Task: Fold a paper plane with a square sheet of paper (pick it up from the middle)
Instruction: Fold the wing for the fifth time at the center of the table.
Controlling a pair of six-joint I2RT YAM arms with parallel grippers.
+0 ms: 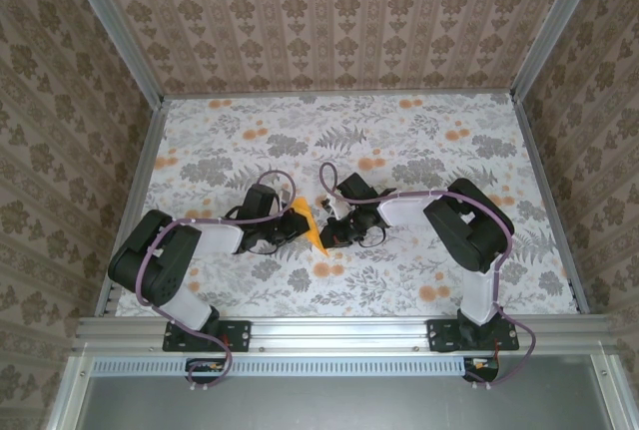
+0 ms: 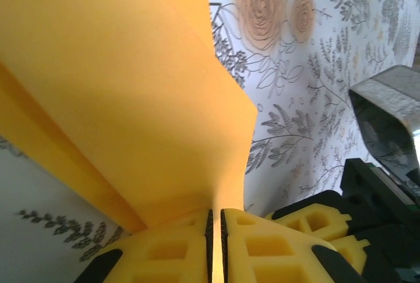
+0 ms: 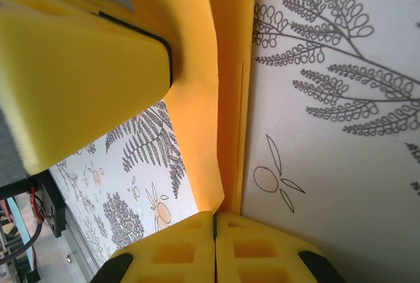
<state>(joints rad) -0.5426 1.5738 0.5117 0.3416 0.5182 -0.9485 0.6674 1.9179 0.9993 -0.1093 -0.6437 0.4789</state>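
One sheet of paper (image 1: 313, 227), orange-yellow and creased into layers, sits at mid-table between the arms. The left gripper (image 2: 215, 230) is slightly open around it and the right gripper (image 3: 214, 229) pinches it, close beside each other. The floral table (image 1: 419, 141) lies open all round. Aluminium rails (image 1: 544, 201) and patterned walls (image 1: 329, 21) stand well apart.

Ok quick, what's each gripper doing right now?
Left gripper: slightly open around the folded orange paper.
Right gripper: closed on the same paper.
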